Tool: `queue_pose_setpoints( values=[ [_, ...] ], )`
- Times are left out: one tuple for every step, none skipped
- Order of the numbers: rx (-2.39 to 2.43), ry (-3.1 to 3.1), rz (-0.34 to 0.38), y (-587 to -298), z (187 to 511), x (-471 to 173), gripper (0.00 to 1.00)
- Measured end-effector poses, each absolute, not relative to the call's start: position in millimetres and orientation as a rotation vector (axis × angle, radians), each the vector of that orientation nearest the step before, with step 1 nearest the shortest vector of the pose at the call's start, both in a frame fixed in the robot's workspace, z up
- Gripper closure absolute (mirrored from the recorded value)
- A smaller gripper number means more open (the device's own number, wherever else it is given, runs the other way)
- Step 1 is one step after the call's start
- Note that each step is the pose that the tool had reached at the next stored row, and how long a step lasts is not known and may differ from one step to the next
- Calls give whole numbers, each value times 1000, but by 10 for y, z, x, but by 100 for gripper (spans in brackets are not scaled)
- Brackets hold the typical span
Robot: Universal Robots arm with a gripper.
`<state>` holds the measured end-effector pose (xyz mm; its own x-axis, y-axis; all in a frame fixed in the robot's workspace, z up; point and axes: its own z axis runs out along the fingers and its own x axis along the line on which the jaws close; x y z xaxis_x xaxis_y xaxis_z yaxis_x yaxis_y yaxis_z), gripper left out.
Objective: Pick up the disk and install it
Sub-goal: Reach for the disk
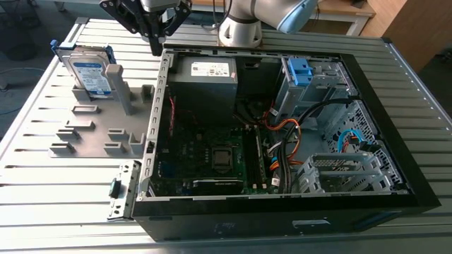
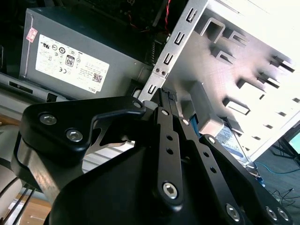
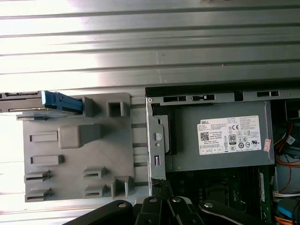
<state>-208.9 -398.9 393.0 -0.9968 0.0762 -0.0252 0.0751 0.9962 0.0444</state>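
You are seeing your gripper hovering over the rim of the open computer case, at about 11 o'clock in the exterior view. Its fingers are pressing together and gripping nothing. The disk is standing on edge in a slot of the grey fixture plate, at roughly 8 o'clock from the gripper and apart from it. Its blue bracket is framing the labelled silver body. The plate is lying on the slatted metal table, just beside the case on its 9 o'clock side. Inside the case, the grey power supply is sitting near the gripper, at about 4 o'clock from it. The blue latch of the drive cage is showing at 3 o'clock from the power supply.
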Motion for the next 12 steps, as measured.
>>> queue_pose_setpoints(
  values=[
    [118, 3112, 68, -3989, 3930, -2095, 89],
    [118, 3112, 68, -3989, 3930, -2101, 89],
    [118, 3112, 68, -3989, 3930, -2107, 89],
    [118, 3112, 68, -3989, 3930, -2113, 89],
    [118, 3112, 68, -3989, 3930, -2119, 89],
    [118, 3112, 68, -3990, 3930, -2124, 89],
    [118, 3112, 68, -3989, 3930, -2131, 89],
    [118, 3112, 68, -3989, 3930, -2138, 89],
    [118, 3112, 68, -3990, 3930, -2144, 89],
    [118, 3112, 68, -3989, 3930, -2150, 89],
    [118, 3112, 68, -3989, 3929, -2156, 89],
    [118, 3112, 68, -3989, 3929, -2162, 89]
  ],
)
